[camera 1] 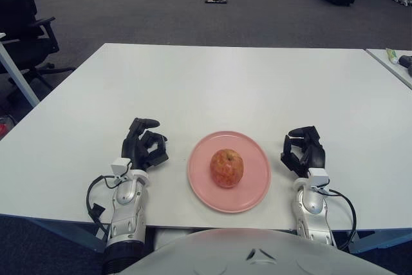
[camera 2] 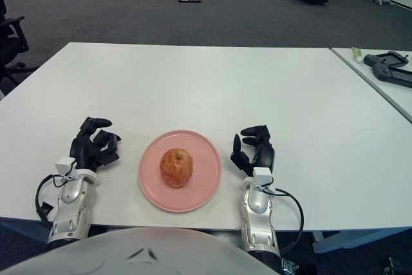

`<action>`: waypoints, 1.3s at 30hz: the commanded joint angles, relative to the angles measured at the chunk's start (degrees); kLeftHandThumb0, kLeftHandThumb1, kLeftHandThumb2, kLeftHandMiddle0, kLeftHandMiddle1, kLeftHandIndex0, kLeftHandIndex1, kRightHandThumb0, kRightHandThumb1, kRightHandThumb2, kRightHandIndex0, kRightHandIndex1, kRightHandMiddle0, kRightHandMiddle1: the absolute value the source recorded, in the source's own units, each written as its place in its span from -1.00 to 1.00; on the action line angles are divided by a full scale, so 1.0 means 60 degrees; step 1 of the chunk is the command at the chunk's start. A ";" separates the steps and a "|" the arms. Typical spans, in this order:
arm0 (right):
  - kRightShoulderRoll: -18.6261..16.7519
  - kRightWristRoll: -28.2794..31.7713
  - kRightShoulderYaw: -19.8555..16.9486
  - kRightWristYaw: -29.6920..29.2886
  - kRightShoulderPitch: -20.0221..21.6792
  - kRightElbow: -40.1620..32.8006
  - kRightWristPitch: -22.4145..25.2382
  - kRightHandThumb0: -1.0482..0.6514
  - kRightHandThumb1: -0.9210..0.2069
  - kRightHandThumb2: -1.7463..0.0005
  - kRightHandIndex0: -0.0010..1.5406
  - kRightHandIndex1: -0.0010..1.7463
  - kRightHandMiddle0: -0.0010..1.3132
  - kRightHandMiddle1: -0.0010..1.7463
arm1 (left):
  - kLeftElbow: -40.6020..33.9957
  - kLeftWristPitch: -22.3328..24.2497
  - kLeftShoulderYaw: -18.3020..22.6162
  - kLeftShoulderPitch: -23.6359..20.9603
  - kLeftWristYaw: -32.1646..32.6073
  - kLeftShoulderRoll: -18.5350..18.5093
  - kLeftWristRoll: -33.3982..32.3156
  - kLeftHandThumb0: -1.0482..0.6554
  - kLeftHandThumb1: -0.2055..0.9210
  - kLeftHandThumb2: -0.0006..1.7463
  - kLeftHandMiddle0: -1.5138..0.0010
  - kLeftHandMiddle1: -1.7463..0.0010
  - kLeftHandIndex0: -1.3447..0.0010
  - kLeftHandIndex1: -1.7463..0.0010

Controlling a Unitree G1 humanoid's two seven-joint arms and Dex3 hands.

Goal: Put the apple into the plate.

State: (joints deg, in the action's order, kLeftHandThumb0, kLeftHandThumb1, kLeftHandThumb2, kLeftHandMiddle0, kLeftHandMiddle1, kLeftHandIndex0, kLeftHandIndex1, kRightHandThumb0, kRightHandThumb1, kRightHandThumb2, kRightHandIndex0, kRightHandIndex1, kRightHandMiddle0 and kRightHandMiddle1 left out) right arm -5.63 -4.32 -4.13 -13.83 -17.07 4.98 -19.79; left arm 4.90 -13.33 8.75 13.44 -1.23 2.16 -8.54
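A red-yellow apple [camera 1: 226, 167] sits upright in the middle of a pink plate [camera 1: 255, 188] near the front edge of the white table [camera 1: 225, 88]. My left hand [camera 1: 144, 143] shows just left of the plate, fingers loosely curled and holding nothing. To the right of the plate is my right hand [camera 1: 302, 151], its fingers likewise relaxed and empty. Neither hand touches the plate or the apple.
A second table [camera 2: 380, 75] at the far right carries a dark controller [camera 2: 389, 67] and a small tube [camera 2: 356, 54]. A black office chair [camera 1: 22, 24] stands off the table's left corner. Boxes and dark objects lie on the carpet far behind.
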 commanded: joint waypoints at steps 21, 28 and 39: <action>-0.0032 0.1922 -0.0227 0.1591 -0.0447 -0.0983 0.1573 -0.22 -0.54 -0.02 -0.20 1.00 -0.46 1.00 | 0.0050 -0.0010 -0.0226 0.0014 -0.0191 -0.0102 0.0165 0.22 -0.12 0.57 0.17 -1.00 0.40 -1.00; 0.0009 0.1859 -0.0206 0.1652 -0.0532 -0.1180 0.1679 -0.22 -0.54 -0.01 -0.18 1.00 -0.46 1.00 | 0.0081 -0.0005 -0.0225 0.0002 -0.0241 -0.0055 0.0074 0.22 -0.05 0.51 0.21 -1.00 0.45 -1.00; 0.0085 0.1488 -0.0135 0.1579 -0.0566 -0.1284 0.1608 -0.22 -0.55 0.00 -0.13 1.00 -0.47 1.00 | 0.0083 0.0009 -0.0299 0.0020 -0.0247 -0.0065 0.0145 0.22 -0.08 0.54 0.20 -1.00 0.42 -1.00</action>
State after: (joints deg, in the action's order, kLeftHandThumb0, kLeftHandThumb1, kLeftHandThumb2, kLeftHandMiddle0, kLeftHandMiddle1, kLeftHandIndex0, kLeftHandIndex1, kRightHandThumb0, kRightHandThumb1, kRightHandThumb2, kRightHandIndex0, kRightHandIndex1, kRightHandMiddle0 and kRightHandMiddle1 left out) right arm -5.10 5.28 -5.09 -3.99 -19.87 -2.88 -11.08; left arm 4.86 -13.50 7.37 13.68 -2.39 1.88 -7.95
